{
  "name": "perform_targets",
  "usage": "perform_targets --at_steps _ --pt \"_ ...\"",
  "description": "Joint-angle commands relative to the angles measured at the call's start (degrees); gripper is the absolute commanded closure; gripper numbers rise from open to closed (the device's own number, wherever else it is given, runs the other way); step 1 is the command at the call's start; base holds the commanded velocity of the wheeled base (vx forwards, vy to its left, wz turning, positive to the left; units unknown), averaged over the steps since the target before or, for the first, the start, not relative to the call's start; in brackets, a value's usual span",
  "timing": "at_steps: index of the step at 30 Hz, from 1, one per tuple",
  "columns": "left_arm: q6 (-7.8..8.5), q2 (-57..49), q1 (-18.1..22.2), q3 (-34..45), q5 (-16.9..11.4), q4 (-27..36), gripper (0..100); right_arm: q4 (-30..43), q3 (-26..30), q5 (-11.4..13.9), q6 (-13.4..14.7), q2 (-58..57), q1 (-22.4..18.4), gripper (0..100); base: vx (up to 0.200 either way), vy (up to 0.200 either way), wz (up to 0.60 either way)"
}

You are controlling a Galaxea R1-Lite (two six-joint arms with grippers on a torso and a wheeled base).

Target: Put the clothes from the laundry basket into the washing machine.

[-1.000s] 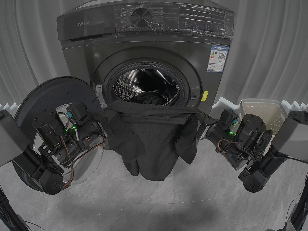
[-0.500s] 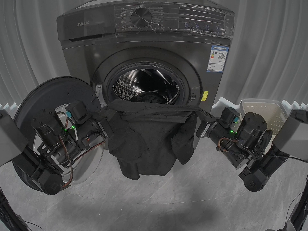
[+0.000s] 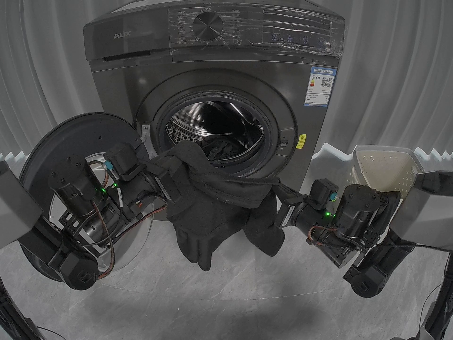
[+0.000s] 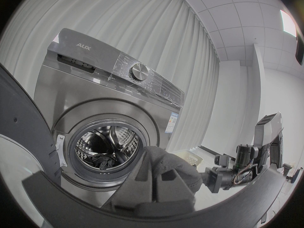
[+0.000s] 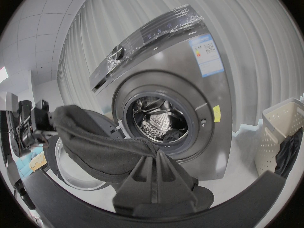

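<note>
Now the left claw (image 3: 169, 182), clamped on the black garment (image 3: 217, 199), has lifted to the mouth of the washing machine (image 3: 207, 76) while the right claw (image 3: 281, 205), equally clamped, dips lower.

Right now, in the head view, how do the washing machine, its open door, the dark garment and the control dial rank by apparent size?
Largest: washing machine.
Then open door and dark garment, too close to rank.
Smallest: control dial.

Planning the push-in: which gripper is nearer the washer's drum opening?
Left. The left gripper holds the black garment by the drum opening, at its lower-left rim; the right gripper grips it lower, farther right.
</note>
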Motion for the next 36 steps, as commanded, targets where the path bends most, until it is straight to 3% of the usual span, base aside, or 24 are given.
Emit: perform_targets --at_steps 1,2,6,15,18,22,26,31,36 --pt "-0.04 0.4 -0.2 -0.7 0.0 0.0 100 -0.3 1.1 0.0 -0.2 2.0 1.4 100 0.000 0.000 0.00" --pt "-0.04 0.6 -0.2 -0.8 0.0 0.1 100 -0.3 1.0 -0.1 -0.3 2.1 1.4 0 0.000 0.000 0.00" --pt "-0.04 0.8 -0.3 -1.5 0.8 0.1 100 -0.3 1.9 0.7 -0.3 2.2 2.3 0 0.000 0.000 0.00" --pt "-0.04 0.6 -0.4 -3.4 1.6 0.1 100 -0.3 7.0 9.8 -1.1 4.6 3.2 0 0.000 0.000 0.00" --pt "-0.04 0.6 -0.4 -3.4 1.6 0.1 100 -0.2 6.4 10.6 -2.1 5.1 3.1 0 0.000 0.000 0.00" --pt "-0.04 0.6 -1.0 -3.3 1.5 0.1 100 -0.2 0.8 10.7 -4.1 9.9 2.2 0 0.000 0.000 0.00" --pt "0.05 0.6 -1.2 -3.3 1.5 0.0 100 1.0 -2.6 10.9 -4.1 12.0 2.4 0 0.000 0.000 0.00" --pt "-0.13 0.0 -2.0 -3.1 1.3 0.0 100 9.7 -10.1 11.1 -4.1 13.7 2.7 0 0.000 0.000 0.00" --pt "-0.04 -0.1 -2.4 -2.9 1.2 0.0 100 13.9 -15.7 11.6 -4.1 15.5 3.1 0 0.000 0.000 0.00"
